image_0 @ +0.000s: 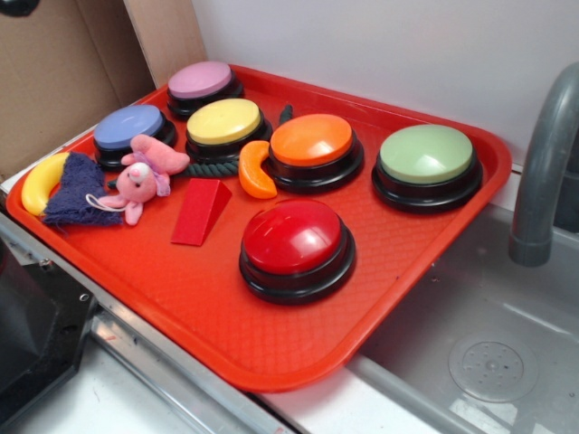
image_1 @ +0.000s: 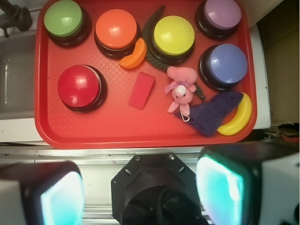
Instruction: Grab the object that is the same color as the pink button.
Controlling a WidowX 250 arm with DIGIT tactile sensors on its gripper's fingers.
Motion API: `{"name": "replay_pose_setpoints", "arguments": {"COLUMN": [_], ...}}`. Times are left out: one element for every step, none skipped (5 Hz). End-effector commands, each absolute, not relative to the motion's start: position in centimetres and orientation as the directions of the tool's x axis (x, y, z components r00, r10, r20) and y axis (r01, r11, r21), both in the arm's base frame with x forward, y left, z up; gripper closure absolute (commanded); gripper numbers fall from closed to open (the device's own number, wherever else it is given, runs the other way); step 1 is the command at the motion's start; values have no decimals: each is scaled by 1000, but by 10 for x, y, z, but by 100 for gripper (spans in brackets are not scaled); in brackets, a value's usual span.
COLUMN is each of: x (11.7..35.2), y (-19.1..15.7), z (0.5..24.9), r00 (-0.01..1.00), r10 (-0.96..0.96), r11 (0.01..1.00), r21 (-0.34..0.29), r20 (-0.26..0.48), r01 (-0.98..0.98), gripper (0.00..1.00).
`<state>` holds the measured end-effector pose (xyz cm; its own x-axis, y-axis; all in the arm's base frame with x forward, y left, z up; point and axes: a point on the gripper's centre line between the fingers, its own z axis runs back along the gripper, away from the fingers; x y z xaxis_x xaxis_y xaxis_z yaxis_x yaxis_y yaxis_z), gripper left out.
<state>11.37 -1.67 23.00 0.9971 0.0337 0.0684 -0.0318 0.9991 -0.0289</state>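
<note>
On the red tray, my worry is the blue button and cloth crowding the bunny, so my wide-open, empty jaws, high above, could snag cloth instead.

Pink bunny open above, blue button and dark cloth crowding it

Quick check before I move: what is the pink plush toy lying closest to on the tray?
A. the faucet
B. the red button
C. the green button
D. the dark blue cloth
D: the pink plush toy lies beside the dark blue cloth, its string loop reaching onto the cloth's edge, near the blue button.
</note>
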Motion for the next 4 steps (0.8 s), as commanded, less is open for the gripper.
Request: {"name": "replay_pose_setpoints", "arguments": {"x": [142, 156, 168, 180], "y": [4, 26, 43, 58], "z": [196, 167, 140, 108], "r00": [988, 992, 974, 974], "r10": [60, 80, 176, 185], "r11": [996, 994, 984, 983], "r21": [-80, -87, -43, -14], "r20": [144, 97, 144, 132], "r01": [-48, -71, -171, -185], "gripper": [0, 0, 0, 0]}}
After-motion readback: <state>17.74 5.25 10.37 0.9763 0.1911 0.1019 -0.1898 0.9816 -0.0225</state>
